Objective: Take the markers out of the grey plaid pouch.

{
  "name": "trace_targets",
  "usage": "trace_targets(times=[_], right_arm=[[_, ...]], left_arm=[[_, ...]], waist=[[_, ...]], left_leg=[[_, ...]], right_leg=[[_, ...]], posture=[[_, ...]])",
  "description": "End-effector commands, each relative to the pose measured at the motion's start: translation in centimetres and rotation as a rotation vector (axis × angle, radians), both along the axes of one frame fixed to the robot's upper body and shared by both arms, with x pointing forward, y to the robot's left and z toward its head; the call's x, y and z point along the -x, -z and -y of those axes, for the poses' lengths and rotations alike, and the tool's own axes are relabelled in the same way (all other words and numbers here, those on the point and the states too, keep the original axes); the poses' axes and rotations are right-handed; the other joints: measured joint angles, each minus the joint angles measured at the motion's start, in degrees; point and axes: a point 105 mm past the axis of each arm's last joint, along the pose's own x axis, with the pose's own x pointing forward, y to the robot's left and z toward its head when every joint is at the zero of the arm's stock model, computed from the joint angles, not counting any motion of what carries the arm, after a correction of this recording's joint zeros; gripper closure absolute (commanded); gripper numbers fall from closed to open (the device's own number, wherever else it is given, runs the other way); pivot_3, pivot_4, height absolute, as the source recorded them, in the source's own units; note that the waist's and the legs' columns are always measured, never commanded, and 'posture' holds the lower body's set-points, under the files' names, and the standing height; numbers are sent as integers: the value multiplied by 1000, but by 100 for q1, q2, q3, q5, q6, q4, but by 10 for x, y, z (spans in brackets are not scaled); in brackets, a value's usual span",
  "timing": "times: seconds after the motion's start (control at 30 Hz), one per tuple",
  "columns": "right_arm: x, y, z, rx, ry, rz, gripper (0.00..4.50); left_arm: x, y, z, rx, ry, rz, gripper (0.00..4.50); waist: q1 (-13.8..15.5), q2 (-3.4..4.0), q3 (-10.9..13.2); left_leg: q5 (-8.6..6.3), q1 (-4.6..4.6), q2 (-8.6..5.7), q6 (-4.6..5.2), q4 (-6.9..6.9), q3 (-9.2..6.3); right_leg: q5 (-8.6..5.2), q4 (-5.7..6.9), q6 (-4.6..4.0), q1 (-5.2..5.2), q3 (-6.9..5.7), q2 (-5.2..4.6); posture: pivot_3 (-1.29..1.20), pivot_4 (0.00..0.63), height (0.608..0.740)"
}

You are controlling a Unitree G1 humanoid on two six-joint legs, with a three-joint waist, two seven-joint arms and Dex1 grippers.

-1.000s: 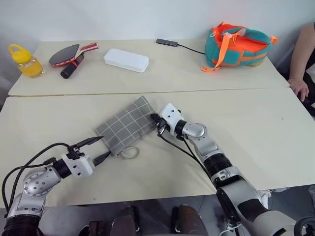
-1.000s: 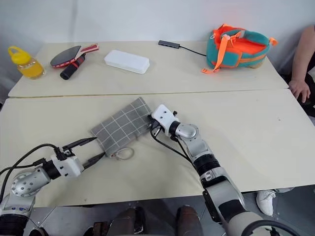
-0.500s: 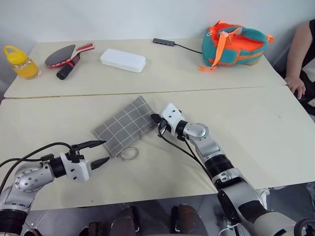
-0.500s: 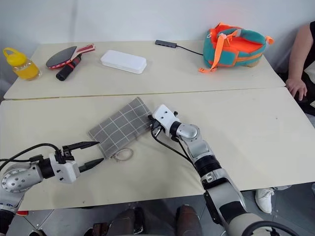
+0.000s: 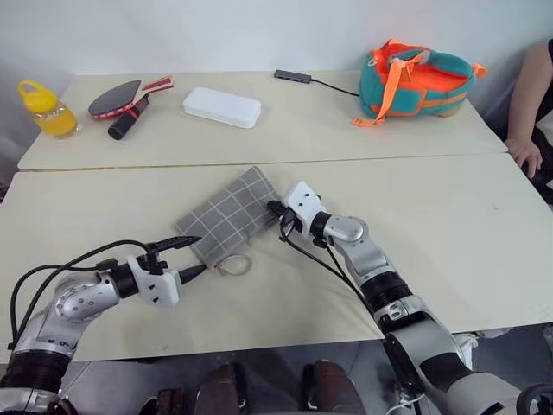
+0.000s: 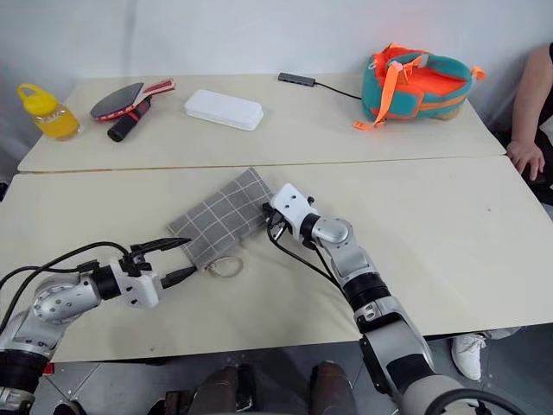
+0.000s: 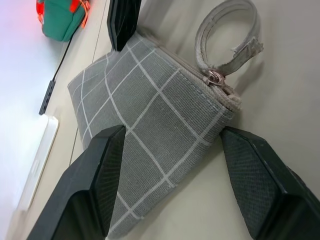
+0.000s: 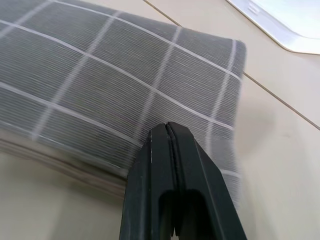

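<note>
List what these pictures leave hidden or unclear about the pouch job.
- Markers: none visible; the flat grey plaid fabric pouch is zipped shut.
- Right gripper: shut against the pouch's edge; whether it pinches fabric is hidden by its own fingers.
- Left gripper: open beside the pouch corner; contact unclear, head views.

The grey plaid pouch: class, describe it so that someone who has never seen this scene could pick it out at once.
Look at the near table, the one closest to the robot, and find the space between the two grippers. The grey plaid pouch lies flat there at a slant, with a pale wrist loop at its near corner. Unlike the white hard case on the far table, it is soft grey fabric crossed by thin white grid lines.
</note>
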Motion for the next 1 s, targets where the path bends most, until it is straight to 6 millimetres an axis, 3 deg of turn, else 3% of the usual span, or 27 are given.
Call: trace_targets(times=[0.03, 0.17, 0.2, 0.27, 0.53, 0.73, 0.93, 1.0], right_arm=[[0, -11, 0, -29, -7, 26, 4477], [0, -10, 1, -28, -5, 22, 4477], [0, -10, 1, -29, -4, 22, 4496], [0, -11, 1, -31, -3, 22, 4500], [-1, -11, 1, -33, -2, 19, 4500], [1, -13, 0, -35, -11, 29, 4500], [16, -31, -4, -102, -117, 69, 4500], [19, -42, 1, -114, -136, 126, 3925]], left_arm=[[-3, 21, -5, -73, -41, -56, 1296], [-10, 12, -6, -59, -68, 9, 1296], [-9, 11, -4, -55, -63, 15, 1479], [-8, 12, 0, -56, -53, 9, 1896], [-6, 12, 13, -27, -37, -11, 4402], [-7, 6, 16, -3, -44, -9, 4457], [-8, -5, 16, 58, -65, 11, 4457], [-8, -8, 17, 69, -66, 15, 4500]], waist=[[23, 0, 0], [29, 0, 0], [27, 0, 0], [27, 0, 0], [41, 9, -4], [44, 13, -4], [49, 14, -4], [48, 13, -4]], left_leg=[[0, 0, 0, 0, 0, 0], [0, 0, 0, 0, 0, 0], [0, 0, 1, 0, 0, 0], [0, 0, 1, 0, 0, -1], [0, 0, 0, 0, -2, 0], [0, -1, 0, 0, -3, 0], [-1, -2, 0, 1, -5, -1], [-1, -4, 0, 1, -7, -2]], right_leg=[[0, -1, 0, 0, 0, 0], [0, -1, 0, 0, 0, 0], [0, 0, 0, 0, 0, 0], [0, 0, 0, -1, -1, 0], [0, -1, 0, -2, 0, -1], [0, -3, 0, -2, 0, -1], [0, -6, 0, -2, -1, -1], [0, -5, 0, -2, -1, 0]], posture=[[0, 150, 740], [0, 150, 740], [0, 150, 740], [0, 150, 740], [0, 150, 740], [0, 150, 740], [0, 150, 740], [0, 150, 740]])
